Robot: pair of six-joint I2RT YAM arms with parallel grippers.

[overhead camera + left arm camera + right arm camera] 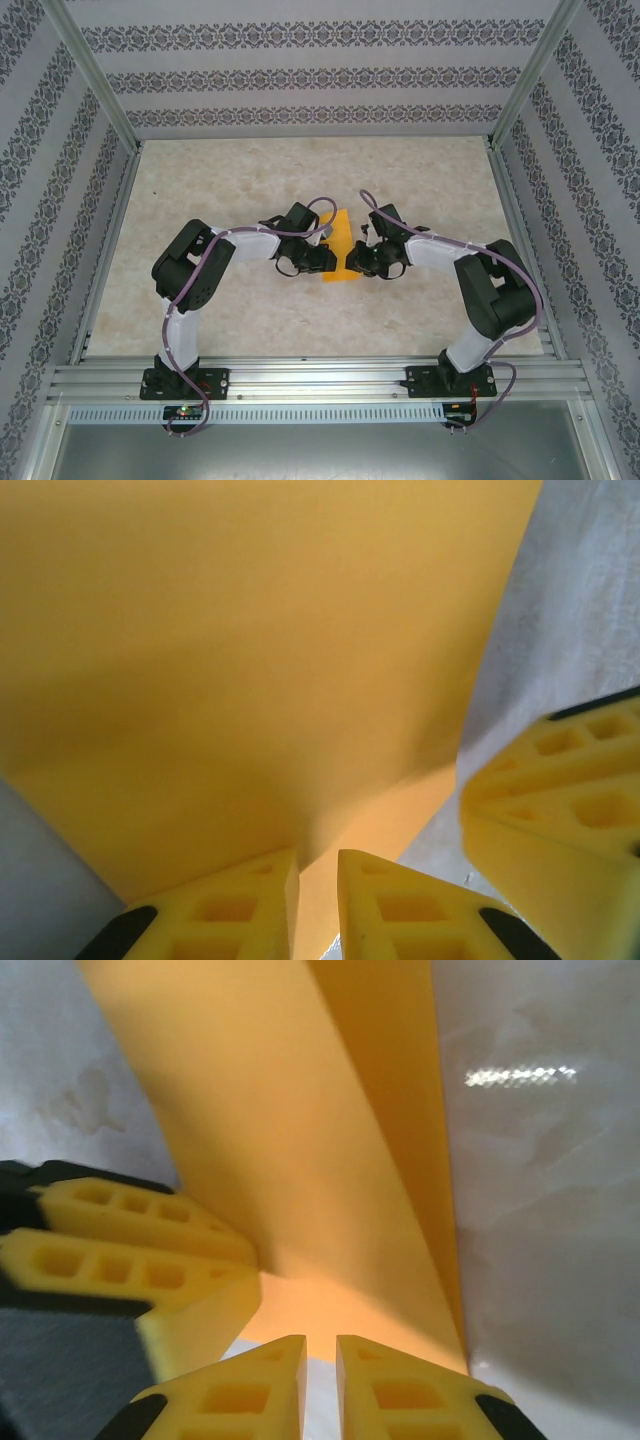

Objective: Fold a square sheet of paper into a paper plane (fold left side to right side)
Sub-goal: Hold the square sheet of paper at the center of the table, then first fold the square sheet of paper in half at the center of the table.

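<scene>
Mid-table, between the two arms: orange sheet of paper (340, 240), partly folded along a long crease, resting on the pale marbled table (250, 180). Left gripper (318, 870) part open at the sheet's near edge, with paper running down into the narrow slit between its yellow fingers (240, 905). Right gripper (320, 1350) facing it from the opposite side, jaws drawn nearly together at the sheet's lower edge, actual pinch impossible to tell; tips of both grippers just beside each other.

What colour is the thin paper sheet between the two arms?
Plain bright orange, unprinted. The thin paper sheet shows best in the left wrist view.
</scene>
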